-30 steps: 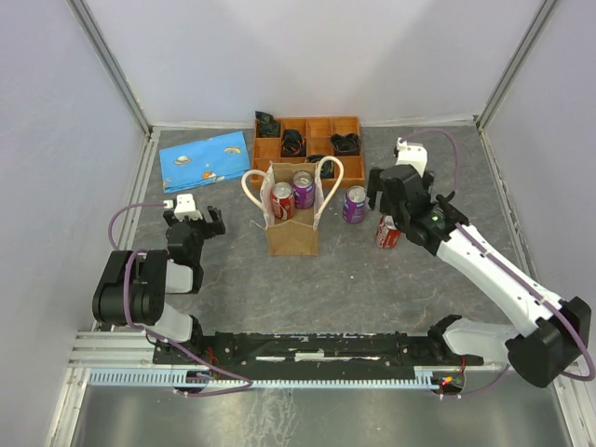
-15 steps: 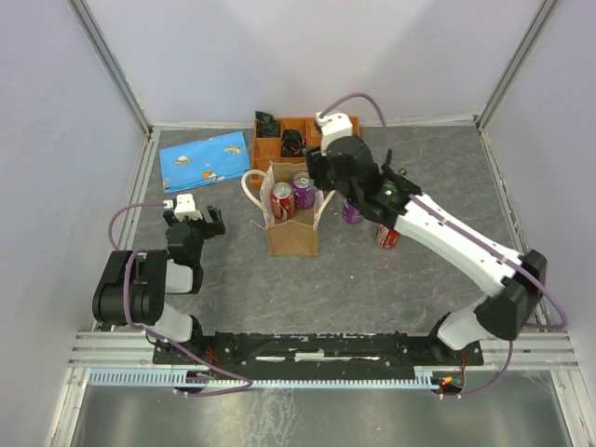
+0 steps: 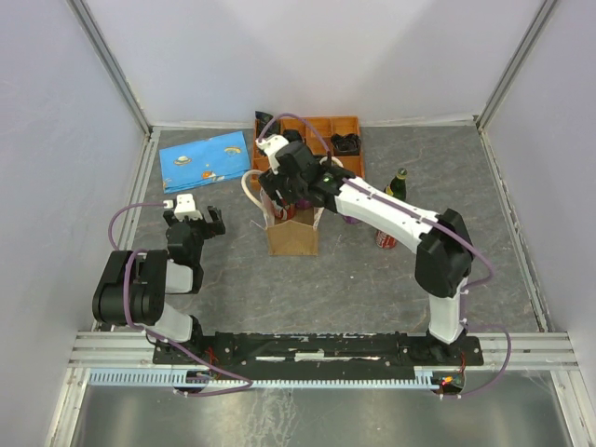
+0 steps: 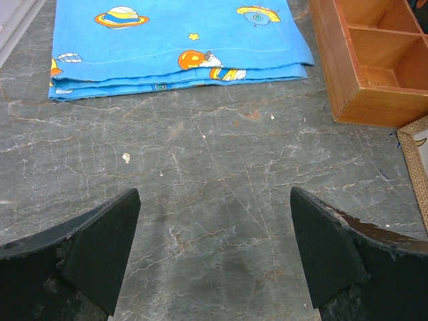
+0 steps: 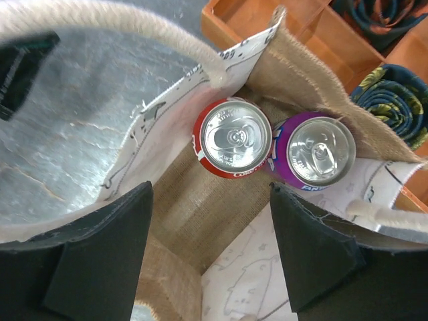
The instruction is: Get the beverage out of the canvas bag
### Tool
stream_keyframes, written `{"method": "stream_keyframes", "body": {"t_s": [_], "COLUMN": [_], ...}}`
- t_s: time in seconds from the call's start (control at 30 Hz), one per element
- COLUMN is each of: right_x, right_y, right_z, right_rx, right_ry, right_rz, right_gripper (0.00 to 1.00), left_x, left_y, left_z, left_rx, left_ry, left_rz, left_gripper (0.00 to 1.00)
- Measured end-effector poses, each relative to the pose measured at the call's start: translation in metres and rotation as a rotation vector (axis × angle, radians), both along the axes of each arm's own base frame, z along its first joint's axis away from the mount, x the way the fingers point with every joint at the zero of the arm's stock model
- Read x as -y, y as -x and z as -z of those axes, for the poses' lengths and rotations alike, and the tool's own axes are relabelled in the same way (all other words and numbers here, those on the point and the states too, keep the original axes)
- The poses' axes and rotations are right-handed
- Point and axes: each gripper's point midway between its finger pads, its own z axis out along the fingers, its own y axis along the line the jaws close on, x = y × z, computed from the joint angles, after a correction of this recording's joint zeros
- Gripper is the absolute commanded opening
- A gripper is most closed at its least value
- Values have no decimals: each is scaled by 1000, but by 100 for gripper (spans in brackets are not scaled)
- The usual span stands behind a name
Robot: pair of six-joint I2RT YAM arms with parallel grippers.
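The tan canvas bag with cream loop handles stands upright mid-table. In the right wrist view I look down into the bag. A red can and a purple can stand side by side against its far wall. My right gripper is open and empty just above the bag's mouth, on the near side of the cans; in the top view the right gripper covers the bag's opening. My left gripper is open and empty, low over bare table left of the bag, also seen in the top view.
An orange compartmented tray stands behind the bag. A folded blue cloth lies at the back left. A red can, a partly hidden purple can and a dark bottle stand right of the bag.
My right arm has swung left from beside the loose cans to over the bag's mouth. The left arm has not moved.
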Motion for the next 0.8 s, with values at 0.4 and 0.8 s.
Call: {"method": "stream_keyframes", "body": {"t_s": [0.4, 0.8], "right_x": [-8, -9], "right_y": [-17, -45], "right_z": [38, 60], "right_rx": [33, 16], "right_ry": [162, 177], "right_rz": [-105, -146], "right_gripper": [87, 88], "left_x": [0, 0], "left_y": [0, 0], "left_z": [0, 0], "left_rx": [0, 0], "left_ry": [0, 0], "left_rz": [0, 0], "left_gripper": [99, 99]}}
